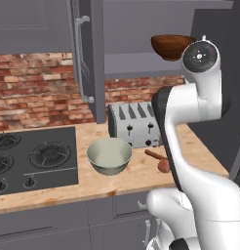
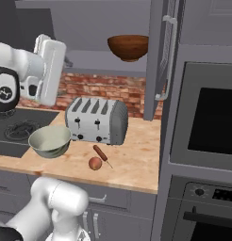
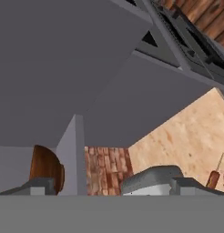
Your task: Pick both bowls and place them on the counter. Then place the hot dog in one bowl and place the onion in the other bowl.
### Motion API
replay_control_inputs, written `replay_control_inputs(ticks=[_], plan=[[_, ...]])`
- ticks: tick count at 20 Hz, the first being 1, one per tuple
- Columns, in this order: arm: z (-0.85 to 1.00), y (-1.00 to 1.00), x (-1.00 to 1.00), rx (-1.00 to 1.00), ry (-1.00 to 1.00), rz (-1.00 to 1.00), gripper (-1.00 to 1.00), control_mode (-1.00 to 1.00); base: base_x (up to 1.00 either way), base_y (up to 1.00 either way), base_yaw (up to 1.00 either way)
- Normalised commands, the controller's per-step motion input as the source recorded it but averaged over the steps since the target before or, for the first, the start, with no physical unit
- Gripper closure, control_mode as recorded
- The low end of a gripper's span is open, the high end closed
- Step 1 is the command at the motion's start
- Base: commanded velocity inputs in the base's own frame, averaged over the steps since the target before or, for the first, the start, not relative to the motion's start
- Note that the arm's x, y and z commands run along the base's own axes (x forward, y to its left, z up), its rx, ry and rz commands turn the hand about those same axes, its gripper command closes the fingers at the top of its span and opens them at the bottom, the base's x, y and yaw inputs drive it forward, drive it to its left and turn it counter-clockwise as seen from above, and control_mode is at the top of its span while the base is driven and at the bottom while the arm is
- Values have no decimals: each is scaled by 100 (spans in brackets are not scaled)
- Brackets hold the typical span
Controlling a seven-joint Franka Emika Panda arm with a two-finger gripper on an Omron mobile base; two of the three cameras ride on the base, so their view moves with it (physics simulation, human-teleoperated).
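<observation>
The dark reddish-brown bowl (image 1: 171, 46) (image 2: 128, 47) sits on the shelf inside the open upper cabinet; in the hand view this bowl (image 3: 45, 168) appears at lower left. The pale grey-green bowl (image 1: 109, 156) (image 2: 49, 140) stands upright on the counter (image 1: 92, 185) beside the stove. The hot dog (image 1: 155, 155) (image 2: 100, 153) and the onion (image 1: 164, 166) (image 2: 95, 163) lie close together on the counter in front of the toaster. My gripper (image 3: 114, 191) is raised to about shelf height, left of the brown bowl and apart from it. It is open, with nothing between the fingers.
A silver toaster (image 1: 134, 124) (image 2: 96, 121) stands against the brick wall. The open cabinet door (image 1: 88, 58) (image 2: 160, 56) hangs beside the shelf. A black stove top (image 1: 34, 156) lies to the left and a wall oven (image 2: 207, 132) stands to the right.
</observation>
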Motion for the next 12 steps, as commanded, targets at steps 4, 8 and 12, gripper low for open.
replay_control_inputs(ticks=[4, 8, 12], plan=[[4, -19, 52, 0, -1, 0, -100, -100, 0, 0, 0], [0, -12, 57, 0, -6, 0, -100, -100, 0, 0, 0], [0, -2, 68, 0, -4, 0, -100, -100, 0, 0, 0]])
